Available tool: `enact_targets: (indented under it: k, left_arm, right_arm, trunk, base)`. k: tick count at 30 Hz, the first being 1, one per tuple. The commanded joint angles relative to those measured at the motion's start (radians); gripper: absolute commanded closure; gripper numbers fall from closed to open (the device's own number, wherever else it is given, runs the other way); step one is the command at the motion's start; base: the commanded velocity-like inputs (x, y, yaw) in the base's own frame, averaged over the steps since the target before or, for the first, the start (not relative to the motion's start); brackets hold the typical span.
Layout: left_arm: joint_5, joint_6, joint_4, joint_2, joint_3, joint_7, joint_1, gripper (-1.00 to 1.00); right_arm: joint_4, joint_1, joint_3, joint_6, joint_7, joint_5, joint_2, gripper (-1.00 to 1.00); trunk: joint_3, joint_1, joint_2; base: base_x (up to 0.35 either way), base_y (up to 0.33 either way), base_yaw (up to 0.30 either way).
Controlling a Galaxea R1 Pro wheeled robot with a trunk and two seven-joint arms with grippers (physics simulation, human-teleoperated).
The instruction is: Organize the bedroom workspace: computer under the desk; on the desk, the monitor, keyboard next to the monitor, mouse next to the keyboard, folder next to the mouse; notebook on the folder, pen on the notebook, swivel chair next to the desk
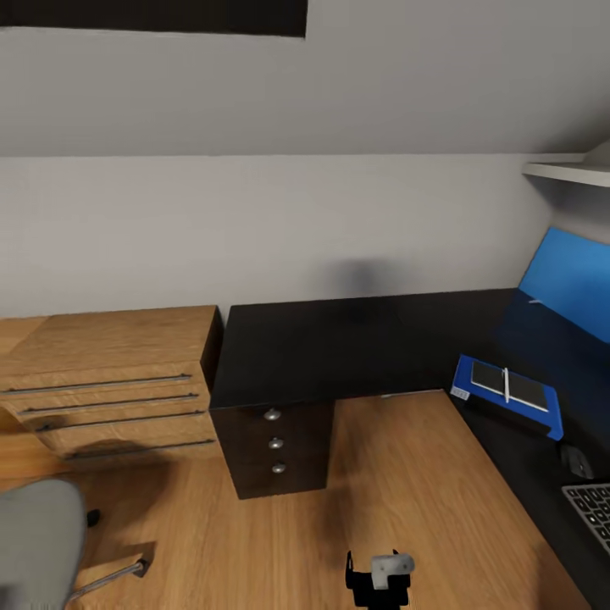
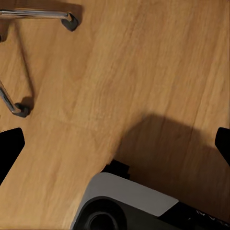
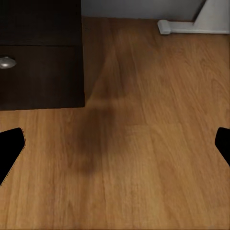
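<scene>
The black L-shaped desk [image 1: 339, 347] runs from the middle to the right, with its three-knob drawer unit [image 1: 274, 442] also in the right wrist view [image 3: 38, 72]. On its right wing lies the blue folder [image 1: 549, 417], bearing the dark notebook [image 1: 525, 389] and the white pen [image 1: 507, 385]. Nearer to me are the mouse [image 1: 577, 462] and the keyboard [image 1: 593, 508]. A wide panel, blue from here, seems to be the monitor [image 1: 569, 284]. The grey swivel chair [image 1: 34, 542] stands at the lower left. Both the left gripper [image 2: 115, 148] and the right gripper [image 3: 115, 148] hang open over the wooden floor, empty. The computer is out of view.
A light wooden chest [image 1: 110, 381] with bar handles stands left of the desk. The chair's metal legs and casters [image 2: 20, 109] lie near my left gripper, above my grey base [image 2: 124, 201]. A white foot [image 3: 191, 24] rests by the wall. A black part of my body [image 1: 379, 578] shows low in the head view.
</scene>
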Motion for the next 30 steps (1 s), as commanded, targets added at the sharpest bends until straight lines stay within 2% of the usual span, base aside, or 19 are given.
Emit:
enact_targets:
  k: [1, 10, 15, 20, 22, 23, 24, 26, 30]
  left_arm:
    - [0.01, -0.013, 0.006, 0.0, -0.008, 0.001, -0.001, -1.0]
    - [0.007, -0.024, 0.014, -0.005, -0.009, -0.008, -0.001, -1.0]
    - [0.004, -0.018, 0.013, -0.005, -0.011, -0.009, -0.001, -1.0]
    - [-0.054, -0.02, 0.016, -0.004, -0.011, -0.005, -0.001, -1.0]
    - [-0.056, -0.022, 0.016, -0.003, -0.01, -0.002, -0.001, -1.0]
    - [-0.059, -0.024, 0.016, -0.004, -0.009, -0.001, -0.001, -1.0]
    - [-0.063, -0.026, 0.016, -0.005, -0.01, -0.001, -0.001, -1.0]
    - [-0.064, -0.025, 0.016, -0.008, -0.011, -0.004, -0.001, -1.0]
    - [-0.063, -0.018, 0.016, -0.02, -0.011, -0.007, -0.001, -1.0]
  right_arm:
    - [0.0, -0.001, 0.002, -0.002, -0.007, -0.005, 0.0, -1.0]
    - [0.003, 0.0, -0.013, -0.007, -0.006, -0.004, 0.001, -1.0]
    - [0.005, 0.0, -0.014, -0.052, -0.009, -0.002, -0.001, -1.0]
    - [0.019, 0.0, -0.007, -0.057, -0.004, -0.003, -0.001, -1.0]
    - [0.024, 0.0, -0.006, -0.056, -0.001, -0.003, -0.001, -1.0]
    - [0.035, 0.001, -0.006, -0.054, 0.013, -0.003, -0.001, -1.0]
    - [0.057, 0.0, -0.009, -0.053, 0.061, -0.003, -0.002, -1.0]
    - [0.065, 0.0, -0.011, -0.052, 0.09, -0.004, -0.002, -1.0]
    - [0.069, 0.0, -0.009, -0.052, 0.11, -0.004, -0.001, -1.0]
  trunk:
    - [-0.002, 0.0, -0.001]
    - [-0.006, 0.0, -0.001]
    - [-0.006, 0.0, -0.001]
    - [-0.003, 0.0, -0.001]
    - [-0.003, 0.0, -0.001]
    - [-0.003, 0.0, -0.001]
    - [0.001, -0.004, 0.006]
    - [0.007, -0.011, 0.02]
    - [0.02, -0.027, 0.048]
  base:
    - [0.0, 0.0, 0.261]
    - [0.0, 0.0, 0.269]
    - [-0.207, 0.0, 0.286]
    - [-0.28, -0.003, 0.164]
    - [-0.085, -0.011, 0.021]
    - [-0.034, -0.004, 0.008]
    - [-0.011, -0.001, 0.003]
    - [-0.007, -0.001, 0.002]
    - [-0.001, 0.0, 0.0]
